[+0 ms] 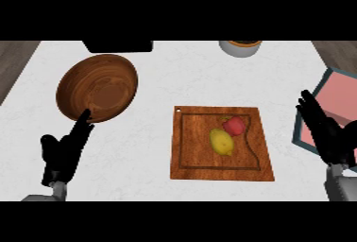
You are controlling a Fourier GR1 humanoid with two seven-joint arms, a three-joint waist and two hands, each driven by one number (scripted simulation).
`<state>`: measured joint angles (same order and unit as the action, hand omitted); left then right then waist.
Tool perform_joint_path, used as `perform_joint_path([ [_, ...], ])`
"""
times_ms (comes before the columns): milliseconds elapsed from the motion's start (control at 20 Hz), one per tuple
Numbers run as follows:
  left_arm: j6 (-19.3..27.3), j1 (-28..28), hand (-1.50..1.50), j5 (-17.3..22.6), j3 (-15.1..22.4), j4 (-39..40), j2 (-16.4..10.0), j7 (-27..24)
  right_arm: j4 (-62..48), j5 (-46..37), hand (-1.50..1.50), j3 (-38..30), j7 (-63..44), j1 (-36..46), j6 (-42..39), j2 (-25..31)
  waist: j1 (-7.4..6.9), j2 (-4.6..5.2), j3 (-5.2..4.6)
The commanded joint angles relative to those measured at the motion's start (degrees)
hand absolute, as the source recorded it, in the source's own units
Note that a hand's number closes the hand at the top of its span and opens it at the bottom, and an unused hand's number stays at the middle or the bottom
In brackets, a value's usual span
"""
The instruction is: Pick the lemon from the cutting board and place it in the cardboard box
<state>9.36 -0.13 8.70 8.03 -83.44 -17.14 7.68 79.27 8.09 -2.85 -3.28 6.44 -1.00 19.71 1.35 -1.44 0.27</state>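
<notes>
Your lemon [222, 141] lies untouched near the middle of the cutting board [191, 160], which sits just to the 4 o'clock side of the view's centre. A red fruit [235, 125] sits at the lemon's 1 o'clock, so close that the two seem to touch. Your right hand [325, 128] is at 3 o'clock of the board, fingers straight and holding nothing, partly over the near edge of the box [342, 97]. That box looks pink inside with a teal rim and is cut off by the view's edge. Your left hand [66, 150] is at 8 o'clock, also open and empty, fingertips close to the wooden bowl [97, 87] at 10 o'clock. The likeliest trouble is the red fruit: if you come in from 1 or 2 o'clock, your fingers may close on it instead, or nudge it and roll the lemon away. The lemon is rounded and will probably roll if touched on one side only. The carry is short, but with part of the box out of view you could release over its rim.
</notes>
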Motion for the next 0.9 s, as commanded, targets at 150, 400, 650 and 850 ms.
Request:
perform_joint_path([
  [150,-4.7,-6.3,0.0,-4.9,1.8,-6.3,-5.5,-6.5,12.0,4.5,-1.5,-1.8,4.5,10.3,-6.6,3.9,-1.1,0.48,-0.32],
  [400,-10.3,-10.9,0.0,-5.2,2.6,-8.1,-8.4,-9.2,10.8,-3.1,-1.5,-1.2,10.6,12.0,-13.6,14.7,-1.2,1.42,-0.25],
  [650,-12.1,-11.9,0.0,-5.4,2.0,-5.8,-8.1,-12.5,4.9,-12.6,-1.5,1.6,29.6,11.4,-15.2,15.7,-2.01,1.79,-0.2],
  [850,-11.7,-12.2,0.0,-6.0,1.9,-5.3,-7.2,-11.5,9.5,-21.9,-1.5,7.5,31.0,12.1,-12.7,16.7,-1.79,1.51,-0.27],
])
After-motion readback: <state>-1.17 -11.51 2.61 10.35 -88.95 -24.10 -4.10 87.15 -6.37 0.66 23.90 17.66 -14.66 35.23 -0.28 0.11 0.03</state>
